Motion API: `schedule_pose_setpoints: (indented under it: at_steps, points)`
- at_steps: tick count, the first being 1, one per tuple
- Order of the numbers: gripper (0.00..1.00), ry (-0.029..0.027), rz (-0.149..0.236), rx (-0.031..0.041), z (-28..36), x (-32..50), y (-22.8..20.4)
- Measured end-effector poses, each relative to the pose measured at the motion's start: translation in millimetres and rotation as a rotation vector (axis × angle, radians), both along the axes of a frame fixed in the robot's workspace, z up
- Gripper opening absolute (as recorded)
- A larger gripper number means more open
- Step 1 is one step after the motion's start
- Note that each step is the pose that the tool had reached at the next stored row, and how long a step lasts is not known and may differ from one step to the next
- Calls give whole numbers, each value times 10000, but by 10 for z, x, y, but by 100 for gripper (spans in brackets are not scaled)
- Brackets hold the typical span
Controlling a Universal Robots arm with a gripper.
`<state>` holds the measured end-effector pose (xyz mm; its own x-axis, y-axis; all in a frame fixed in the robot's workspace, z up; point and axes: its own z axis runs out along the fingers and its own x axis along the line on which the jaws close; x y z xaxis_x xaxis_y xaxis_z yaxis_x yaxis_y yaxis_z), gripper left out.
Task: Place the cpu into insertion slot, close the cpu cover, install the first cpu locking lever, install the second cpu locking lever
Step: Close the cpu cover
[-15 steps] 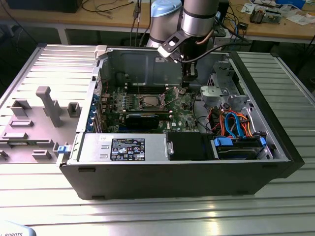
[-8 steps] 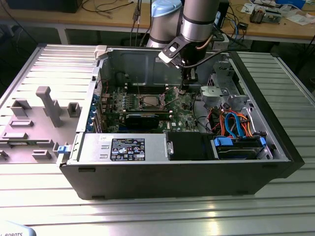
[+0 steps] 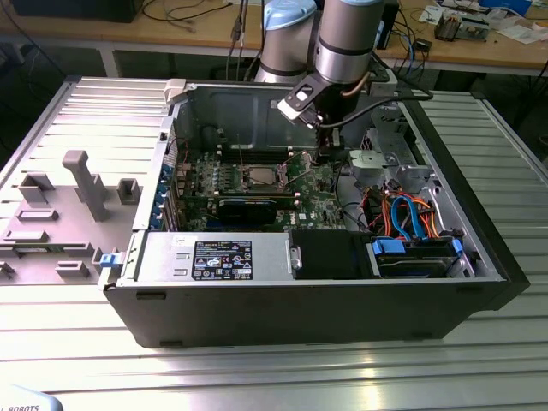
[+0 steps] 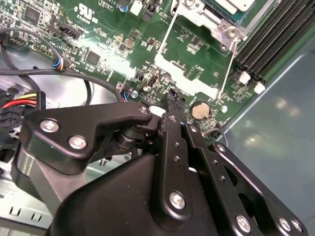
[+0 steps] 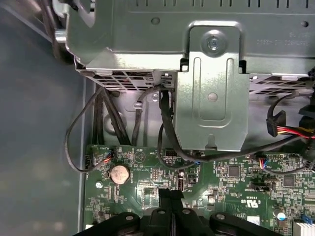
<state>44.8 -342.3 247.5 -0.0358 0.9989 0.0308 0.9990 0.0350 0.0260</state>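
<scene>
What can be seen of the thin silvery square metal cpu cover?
The cpu cover is a thin silvery metal frame around a large square window, with green board showing through it. It stands swung open, tilted off the silver-rimmed insertion slot, where the dull silver cpu lies. The shut black tool sits by its free edge; contact cannot be told.

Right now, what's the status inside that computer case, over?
Tool shut, nothing in it, low over the motherboard beside the insertion slot. Cpu sits in it; cpu cover looks open. Black cables close by.
</scene>
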Motion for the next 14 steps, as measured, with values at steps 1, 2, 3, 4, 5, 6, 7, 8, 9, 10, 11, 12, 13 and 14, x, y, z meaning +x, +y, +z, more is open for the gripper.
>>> schedule_pose_setpoints:
  at_steps: [1,2,3,4,5,6,7,8,9,10,11,12,13,14]
  points:
    - [11,2,-3,1,-22,-1,0]
    - [11,3,-1,-1,-24,-11,1]
    - [11,11,1,-2,-25,-26,0]
    - [11,18,1,-1,-26,-53,2]
    - [11,18,-1,-1,-27,-59,1]
    - [11,18,2,0,-27,-59,1]
    - [11,18,1,0,-27,-60,1]
    - [11,18,0,0,-27,-63,1]
    - [11,18,0,0,-27,-66,1]
    - [11,18,1,0,-27,-67,1]
    - [11,18,1,0,-27,-67,1]
    - [11,18,1,0,-27,-69,1]
    - [11,18,0,0,-27,-70,1]
    - [11,18,1,0,-27,-71,1]
